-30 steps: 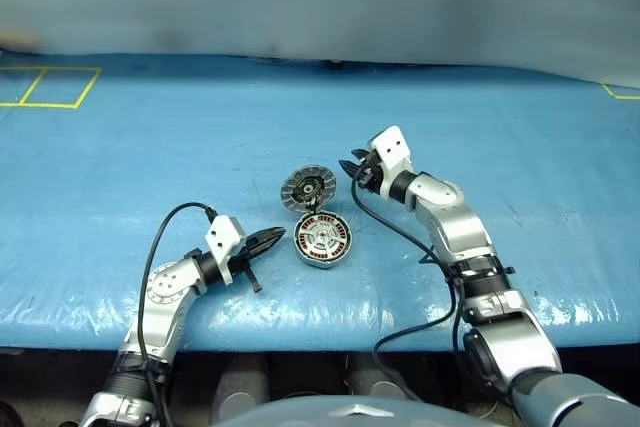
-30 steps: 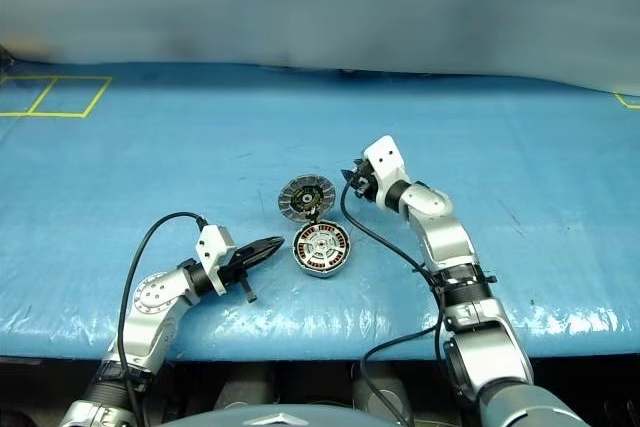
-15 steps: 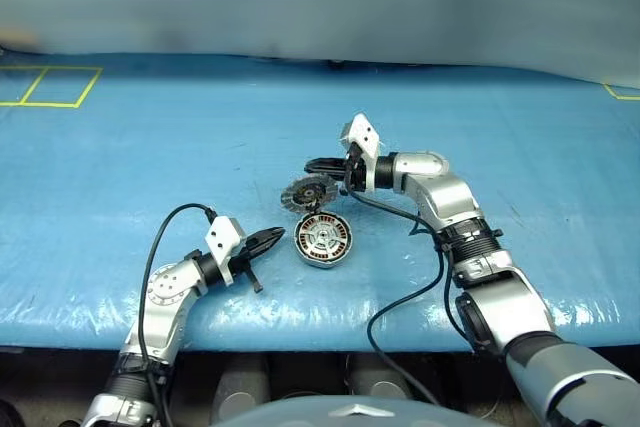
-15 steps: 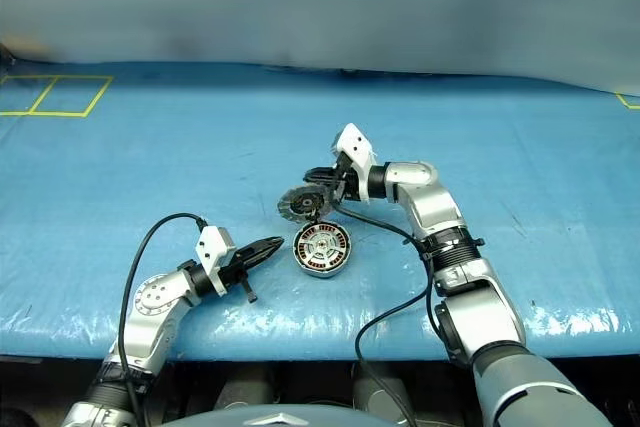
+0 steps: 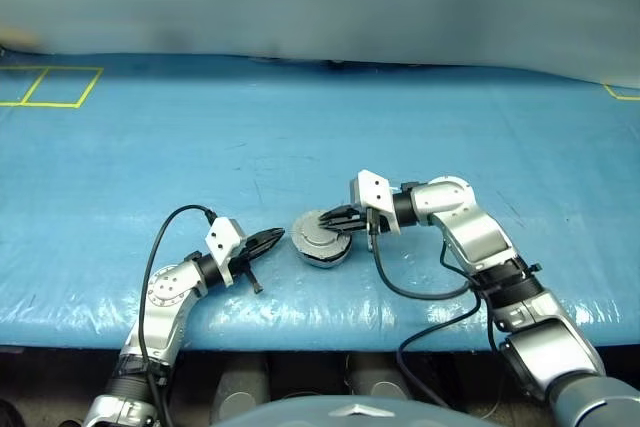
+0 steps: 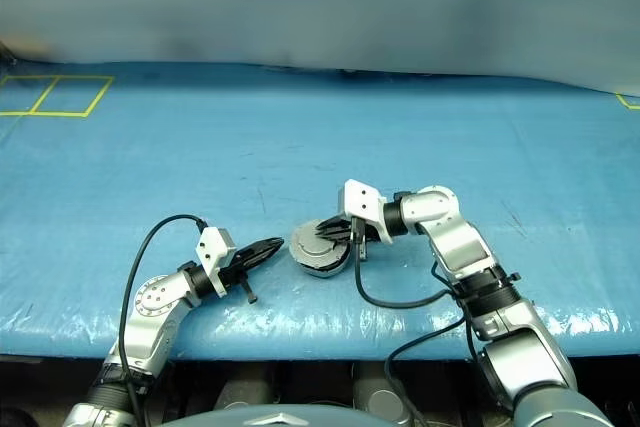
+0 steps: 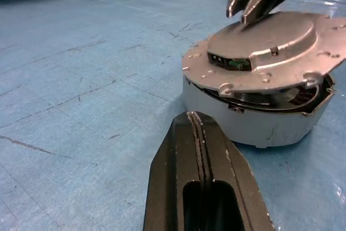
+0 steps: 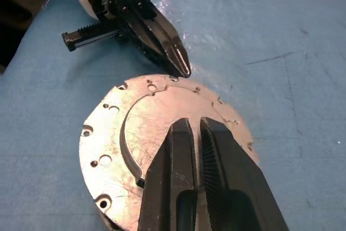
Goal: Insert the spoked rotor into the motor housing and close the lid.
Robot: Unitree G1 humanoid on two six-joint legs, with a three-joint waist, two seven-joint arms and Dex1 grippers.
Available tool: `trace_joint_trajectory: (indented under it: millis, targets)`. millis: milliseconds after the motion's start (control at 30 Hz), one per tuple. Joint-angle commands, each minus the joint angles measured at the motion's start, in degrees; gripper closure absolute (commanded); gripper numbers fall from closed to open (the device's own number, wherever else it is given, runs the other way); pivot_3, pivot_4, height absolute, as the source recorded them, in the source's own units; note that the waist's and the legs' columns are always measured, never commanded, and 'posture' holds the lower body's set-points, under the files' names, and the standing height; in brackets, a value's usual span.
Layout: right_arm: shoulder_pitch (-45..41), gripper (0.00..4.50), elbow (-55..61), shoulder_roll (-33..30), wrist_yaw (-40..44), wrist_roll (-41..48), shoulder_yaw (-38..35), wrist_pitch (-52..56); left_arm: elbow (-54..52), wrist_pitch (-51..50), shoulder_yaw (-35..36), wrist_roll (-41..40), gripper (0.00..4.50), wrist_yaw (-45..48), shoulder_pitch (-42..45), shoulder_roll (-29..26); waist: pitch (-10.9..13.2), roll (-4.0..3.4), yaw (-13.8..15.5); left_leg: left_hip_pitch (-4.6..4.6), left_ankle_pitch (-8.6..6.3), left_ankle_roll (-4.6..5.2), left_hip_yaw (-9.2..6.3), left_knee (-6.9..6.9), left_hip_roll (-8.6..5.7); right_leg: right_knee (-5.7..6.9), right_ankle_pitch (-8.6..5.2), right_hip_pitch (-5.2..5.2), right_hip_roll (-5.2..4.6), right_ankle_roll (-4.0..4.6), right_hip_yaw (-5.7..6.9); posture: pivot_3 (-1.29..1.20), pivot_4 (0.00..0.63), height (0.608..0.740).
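lid down over the housing, left gripper at its edge, right fingertips over its top

the lid [image 5: 320, 234] lies folded over the housing [image 7: 254, 125] on the blue sheet [image 5: 420, 127], plain grey side up. in the left wrist view it sits not quite flush: a dark gap shows between the lid's rim and the housing wall on the side nearest the left fingers, and the disc looks slightly tilted.

the right gripper [image 5: 334, 218] reaches in from the right, angled downward, its black fingers [image 8: 173, 160] drawn nearly together with only a thin slit between the pads. the tips sit over the lid's top face and hold nothing; whether they press on the metal or hover just above it cannot be told. the lid's round face lies directly under the right fingertips, its drilled rim spreading out to either side of them.

the left gripper [image 5: 268, 240] lies low on the sheet just beside the housing, opposite the right one, fingers [image 7: 203, 155] pressed fully together and empty. the housing wall stands just ahead of the left tips, near but apart from them. in the right wrist view the left tips point at the lid's far rim, close to touching it.

the rotor cannot be seen under the lid.
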State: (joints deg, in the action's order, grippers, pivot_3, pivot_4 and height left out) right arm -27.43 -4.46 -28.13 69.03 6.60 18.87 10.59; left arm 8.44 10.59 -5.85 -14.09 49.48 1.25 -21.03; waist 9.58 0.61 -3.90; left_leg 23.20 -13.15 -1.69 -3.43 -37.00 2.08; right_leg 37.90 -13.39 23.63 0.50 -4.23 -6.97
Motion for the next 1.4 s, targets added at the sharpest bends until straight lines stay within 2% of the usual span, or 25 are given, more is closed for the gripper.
trace_joint_trajectory:
  millis: [33,333,433,533,600,733,1000,1067,1400]
  targets:
    - [2.56,4.17,3.17,-0.92,-2.95,-2.03,0.35,-0.42,-0.25,0.3,0.34,0.04,4.5,0.63,0.67,-0.65,0.0,-0.01,-0.05,0.0,0.0,0.0,0.01,-0.01,-0.01,0.0,0.0,0.01,0.0,0.0,-0.01,0.0,0.15,0.74]
    - [10.28,4.17,4.42,0.63,-11.93,-2.95,-0.77,-3.13,-0.61,0.13,0.1,-0.02,4.5,0.72,1.27,-0.47,-0.09,0.11,-0.01,-0.26,0.01,-0.01,0.04,-0.06,0.0,0.0,-0.16,-0.27,0.0,0.28,-0.03,0.0,0.15,0.74]
    - [12.5,4.17,5.6,5.65,-17.77,2.1,-6.74,-6.56,-0.78,0.23,0.03,-0.07,4.5,0.56,0.95,-0.26,-0.09,0.12,-0.05,-0.28,0.01,-0.01,0.05,-0.05,0.02,0.02,-0.16,-0.26,0.02,0.29,-0.03,0.0,0.15,0.74]
    - [14.7,4.17,9.88,7.87,-17.6,9.65,-10.55,-1.79,-0.95,0.37,-0.01,-0.09,4.5,0.37,0.53,-0.05,-0.05,0.08,-0.02,-0.22,0.01,-0.01,0.06,-0.04,0.01,0.04,-0.16,-0.2,0.0,0.29,-0.05,0.0,0.15,0.74]
    - [15.93,4.17,12.1,7.84,-18.02,10.53,-10.14,0.75,-1.04,0.31,-0.08,-0.04,4.5,0.27,0.24,0.03,-0.05,0.08,-0.04,-0.17,0.01,-0.01,0.06,-0.05,0.0,0.0,-0.16,-0.19,-0.01,0.28,-0.06,0.0,0.15,0.74]
    - [16.72,3.28,13.8,7.08,-18.56,8.95,-8.03,2.33,-1.0,0.24,-0.15,0.0,4.5,0.31,0.34,0.22,-0.05,0.08,0.03,-0.17,0.0,-0.01,0.03,-0.03,0.01,0.01,-0.17,-0.16,0.0,0.29,-0.03,0.0,0.15,0.74]
    - [16.29,0.52,13.02,6.46,-19.06,5.96,-5.42,1.19,-0.91,0.26,-0.21,0.14,4.5,0.39,0.36,0.57,-0.05,0.08,0.02,-0.16,0.0,-0.01,0.06,-0.02,0.01,0.0,-0.18,-0.14,0.0,0.31,-0.04,0.0,0.15,0.74]
    - [16.11,0.04,12.44,6.39,-20.08,4.67,-5.19,0.42,-0.92,0.32,-0.17,0.16,4.5,0.33,0.12,0.59,-0.05,0.08,0.02,-0.16,0.0,-0.01,0.06,-0.02,0.01,0.0,-0.18,-0.14,0.0,0.31,-0.04,0.0,0.15,0.74]
    - [15.96,0.04,10.43,5.68,-18.93,3.37,-3.0,0.91,-1.19,0.27,0.01,0.09,4.5,0.17,-0.43,0.52,-0.05,0.08,0.02,-0.16,0.0,-0.01,0.06,-0.03,0.01,0.0,-0.18,-0.14,-0.01,0.31,-0.04,0.0,0.15,0.74]
